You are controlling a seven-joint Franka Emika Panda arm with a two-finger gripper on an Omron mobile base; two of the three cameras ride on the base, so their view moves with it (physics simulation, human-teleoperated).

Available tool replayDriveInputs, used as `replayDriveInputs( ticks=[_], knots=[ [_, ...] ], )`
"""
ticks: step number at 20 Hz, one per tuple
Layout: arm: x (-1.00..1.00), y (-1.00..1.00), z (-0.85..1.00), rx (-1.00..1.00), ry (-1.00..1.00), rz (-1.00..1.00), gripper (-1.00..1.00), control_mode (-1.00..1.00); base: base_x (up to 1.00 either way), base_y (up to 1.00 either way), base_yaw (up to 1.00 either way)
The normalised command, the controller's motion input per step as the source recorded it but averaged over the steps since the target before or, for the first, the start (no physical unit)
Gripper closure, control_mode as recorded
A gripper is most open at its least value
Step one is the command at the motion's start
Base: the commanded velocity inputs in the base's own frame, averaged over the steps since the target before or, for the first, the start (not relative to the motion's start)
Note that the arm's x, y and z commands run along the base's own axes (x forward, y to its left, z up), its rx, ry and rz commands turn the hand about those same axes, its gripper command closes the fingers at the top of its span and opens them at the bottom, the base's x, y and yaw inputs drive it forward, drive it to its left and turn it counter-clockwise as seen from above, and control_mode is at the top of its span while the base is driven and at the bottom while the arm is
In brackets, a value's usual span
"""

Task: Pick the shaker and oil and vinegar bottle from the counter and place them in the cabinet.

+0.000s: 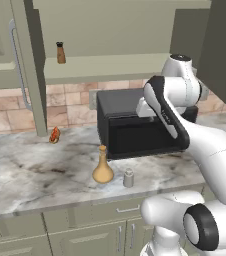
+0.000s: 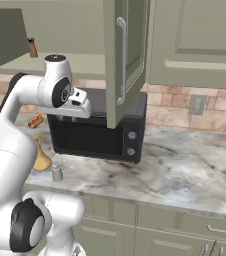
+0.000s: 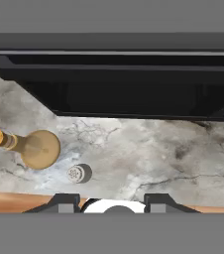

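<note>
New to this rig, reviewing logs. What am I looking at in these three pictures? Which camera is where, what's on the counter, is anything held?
It is a rendered kitchen with a white robot arm on a mobile base. Two pictures come from base cameras behind the arm, left and right; the third looks down along the gripper, whose two dark tips show at the bottom with nothing between them.

On the marbled counter stand the tan oil and vinegar bottle and, beside it but apart, the small grey shaker. Behind them sits a black microwave; a small orange-red item lies further back. The cabinet above is open, with a brown shaker on its shelf. Nothing is held.
</note>
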Motion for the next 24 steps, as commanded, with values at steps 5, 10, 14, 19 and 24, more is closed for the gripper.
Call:
replayDriveInputs(
  ticks=[5, 10, 14, 19, 24],
  knots=[
    [-0.23, 0.1, -0.01, 0.02, 0.0, 0.0, -1.0, -1.0, 0.0, 0.0, 0.0],
    [-0.6, 0.11, -0.12, 0.01, -0.02, 0.0, -1.0, -1.0, 0.0, 0.0, 0.0],
    [-0.67, 0.0, -0.27, -0.08, -0.05, 0.04, -1.0, -1.0, 0.0, 0.0, 0.0],
    [-0.1, 0.23, -0.15, 0.01, 0.01, 0.02, -1.0, -1.0, 0.0, 0.0, 0.0],
    [0.0, 0.46, -0.12, 0.0, 0.0, 0.06, -1.0, -1.0, 0.0, 0.0, 0.0]
  ],
)
